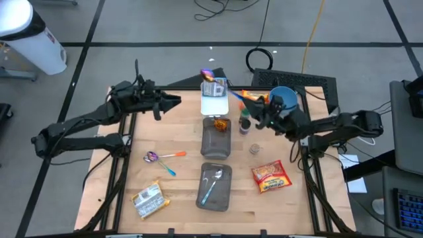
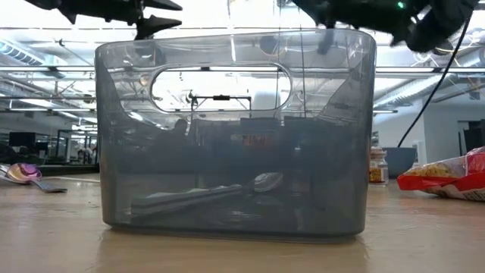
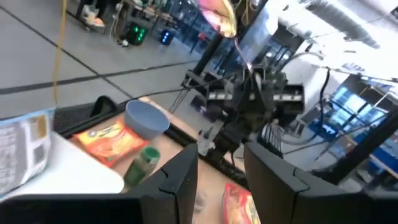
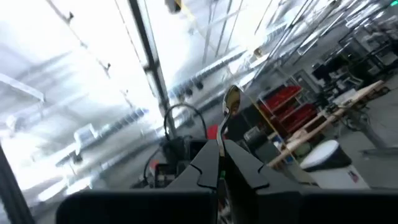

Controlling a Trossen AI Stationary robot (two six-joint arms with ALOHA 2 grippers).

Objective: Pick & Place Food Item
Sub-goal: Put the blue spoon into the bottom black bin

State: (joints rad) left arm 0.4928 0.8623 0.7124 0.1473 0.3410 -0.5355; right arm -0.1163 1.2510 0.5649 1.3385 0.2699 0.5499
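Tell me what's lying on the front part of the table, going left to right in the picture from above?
Silver snack packet → grey tray with a spoon in it → red and orange snack bag.

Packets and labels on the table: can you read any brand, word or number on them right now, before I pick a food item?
None can be read.
Red and yellow snack packet: printing too small to read.
Silver packet: print too blurred.
White container: its label is blurred, also in the left wrist view.
Orange packet: a round logo shows, its letters unreadable.
Green bottle: no readable label.
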